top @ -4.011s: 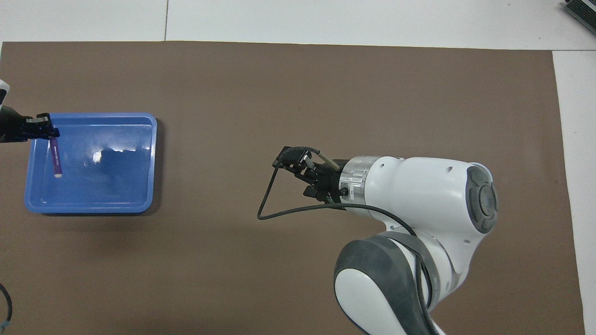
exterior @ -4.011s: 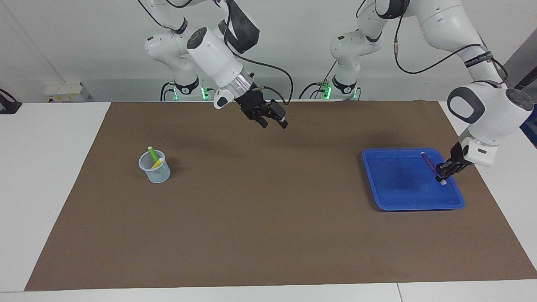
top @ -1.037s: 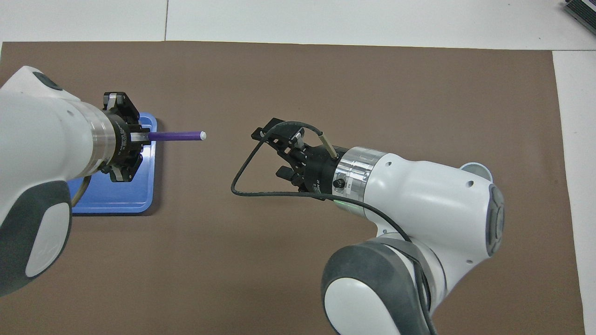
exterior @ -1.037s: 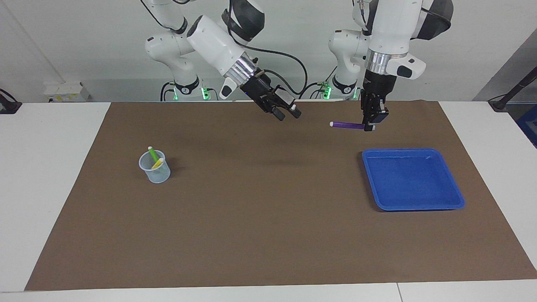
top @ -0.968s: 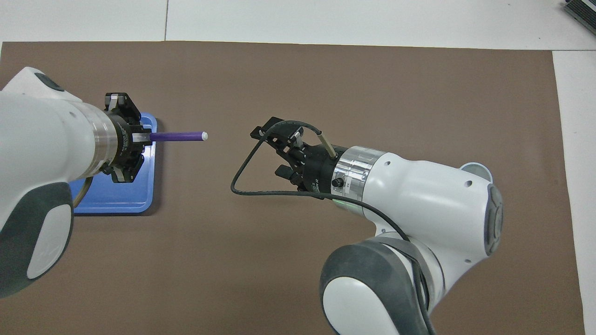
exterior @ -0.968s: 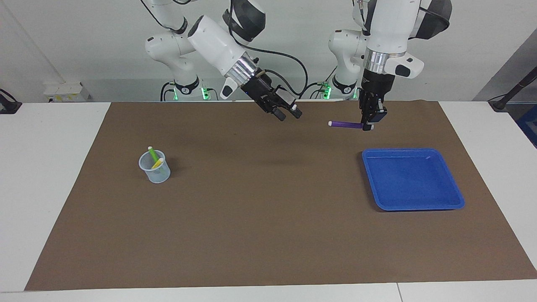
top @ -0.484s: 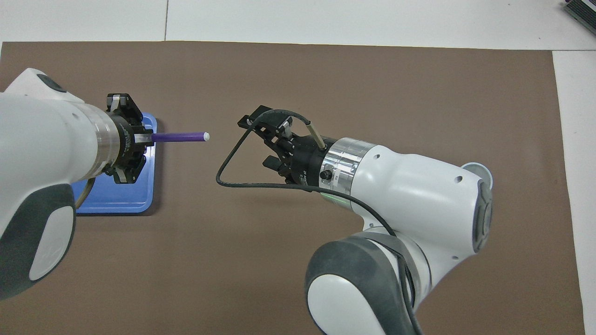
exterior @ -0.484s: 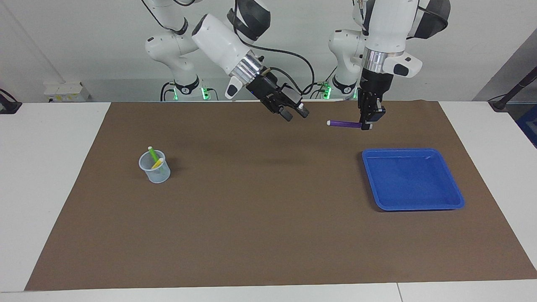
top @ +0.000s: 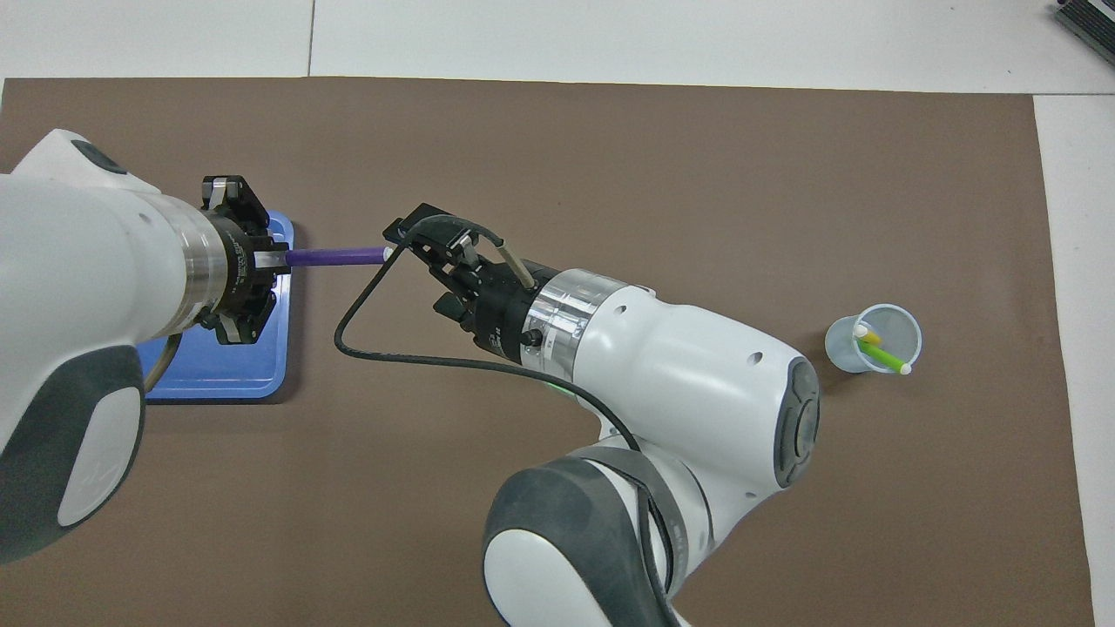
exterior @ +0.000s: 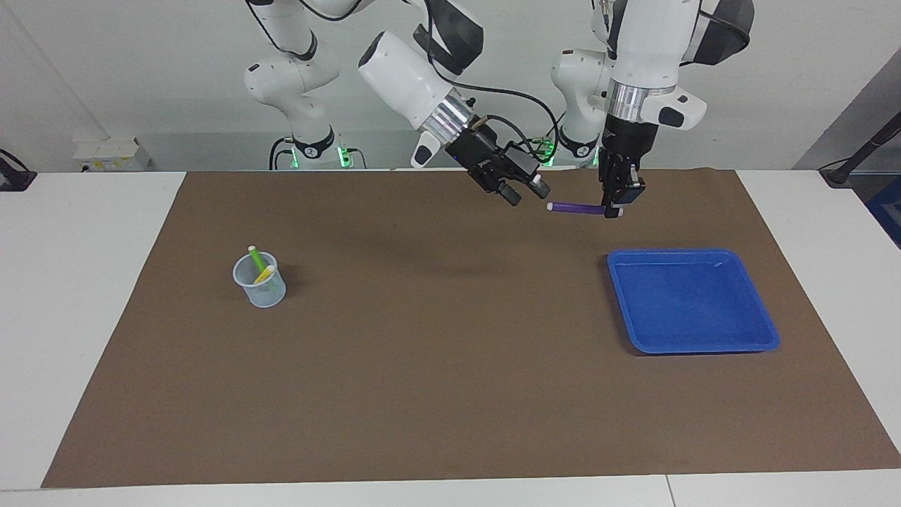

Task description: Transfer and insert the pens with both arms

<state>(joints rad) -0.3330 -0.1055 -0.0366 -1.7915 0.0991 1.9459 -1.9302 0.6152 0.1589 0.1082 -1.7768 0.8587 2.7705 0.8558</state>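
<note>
Left pincer (exterior: 614, 205), pointing straight down at upper right, pinches our slim purple marker pen (exterior: 577, 208) level; right pincer (exterior: 526, 193), spread wide, angles toward its whitish tip.

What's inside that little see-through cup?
Two pens stand slanted in the clear cup: a green pen and a yellow pen, their whitish ends poking above the rim. Their lower tips show only dimly through the wall.

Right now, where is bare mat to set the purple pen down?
The wide stretch between the cup and the blue tray is bare. It is crowded where both tools meet at the purple pen, high over the mat.
</note>
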